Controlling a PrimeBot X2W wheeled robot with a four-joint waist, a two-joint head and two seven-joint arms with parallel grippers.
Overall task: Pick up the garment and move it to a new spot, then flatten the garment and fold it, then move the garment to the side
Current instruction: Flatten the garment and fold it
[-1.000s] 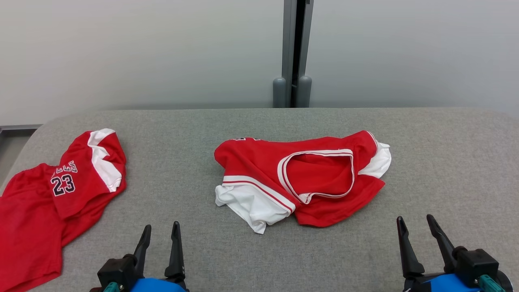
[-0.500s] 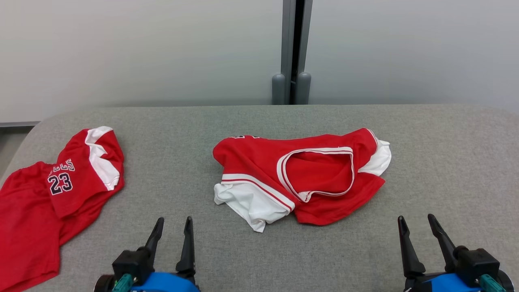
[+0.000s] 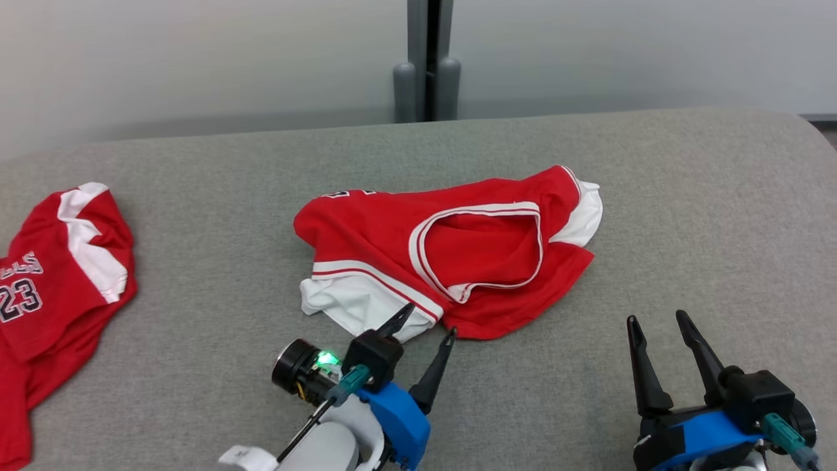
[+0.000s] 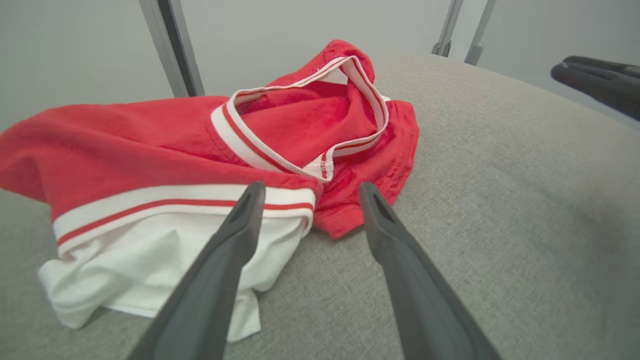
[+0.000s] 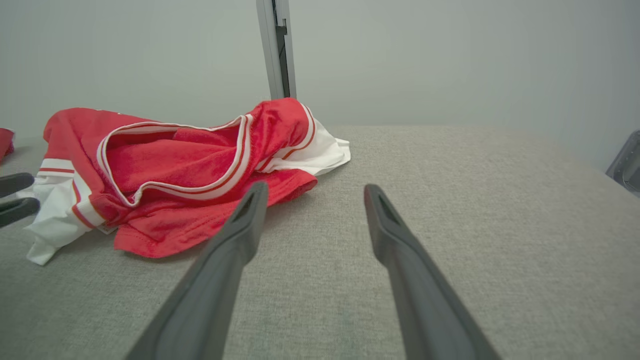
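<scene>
Head camera overhead, wrist cameras low — all facing the garment (image 3: 366,229).

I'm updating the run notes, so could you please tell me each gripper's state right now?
Left gripper: open, holding nothing, at the near edge of the jersey.
Right gripper: open, holding nothing, apart from the jersey.

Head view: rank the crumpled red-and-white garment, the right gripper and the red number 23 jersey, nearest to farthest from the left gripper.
1. Crumpled red-and-white garment, just ahead of the left gripper.
2. Right gripper, off to the right.
3. Red number 23 jersey, at the far left.
</scene>
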